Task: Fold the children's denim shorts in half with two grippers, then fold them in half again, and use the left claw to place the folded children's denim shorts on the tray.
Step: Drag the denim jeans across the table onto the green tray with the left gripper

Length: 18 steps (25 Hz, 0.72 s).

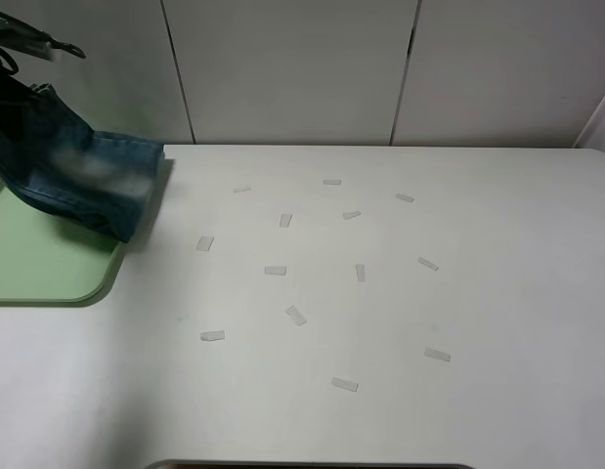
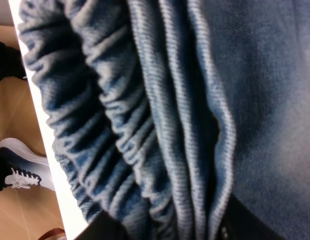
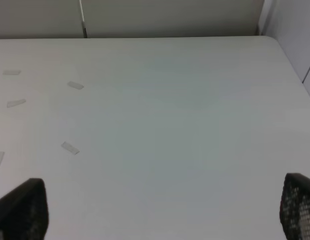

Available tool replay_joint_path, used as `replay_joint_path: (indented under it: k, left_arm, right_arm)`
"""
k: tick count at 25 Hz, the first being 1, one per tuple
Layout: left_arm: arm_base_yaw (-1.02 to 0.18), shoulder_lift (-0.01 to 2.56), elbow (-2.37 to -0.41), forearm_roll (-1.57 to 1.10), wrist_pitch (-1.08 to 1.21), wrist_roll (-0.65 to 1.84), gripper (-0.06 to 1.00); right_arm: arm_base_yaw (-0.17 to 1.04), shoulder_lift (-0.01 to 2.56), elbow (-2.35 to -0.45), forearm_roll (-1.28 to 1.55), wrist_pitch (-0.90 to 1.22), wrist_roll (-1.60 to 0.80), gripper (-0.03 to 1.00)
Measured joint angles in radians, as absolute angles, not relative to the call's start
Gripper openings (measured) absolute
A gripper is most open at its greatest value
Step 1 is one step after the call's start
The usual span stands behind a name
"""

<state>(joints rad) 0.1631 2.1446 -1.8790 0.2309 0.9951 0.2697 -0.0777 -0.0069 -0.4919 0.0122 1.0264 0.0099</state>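
1. My left gripper (image 2: 165, 232) was clamped on the folded children's denim shorts (image 1: 72, 171).
2. The shorts hung partly above the tray (image 1: 38, 269), their lower edge trailing past its right rim.
3. My right gripper (image 3: 160, 210), well away from the tray, was spread wide, holding nothing.

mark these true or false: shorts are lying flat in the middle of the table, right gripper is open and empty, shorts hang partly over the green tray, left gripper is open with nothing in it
1. The denim shorts lie flat mid-table: false, they hang bunched at the far left edge.
2. The right gripper is open and empty: true.
3. The shorts hang partly over the tray: true.
4. The left gripper is open with nothing in it: false, it is closed on the shorts' fabric.
5. The table is bare: false, small tape strips dot it.
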Motion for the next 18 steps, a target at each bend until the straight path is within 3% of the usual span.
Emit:
replay_joint_path:
  k: [18]
  left_arm:
    - [0.193,2.182,-1.878,0.228,0.911,0.297,0.26]
  right_arm:
    - [-0.078,-0.007,-0.492,0.012,1.026,0.010,0.70]
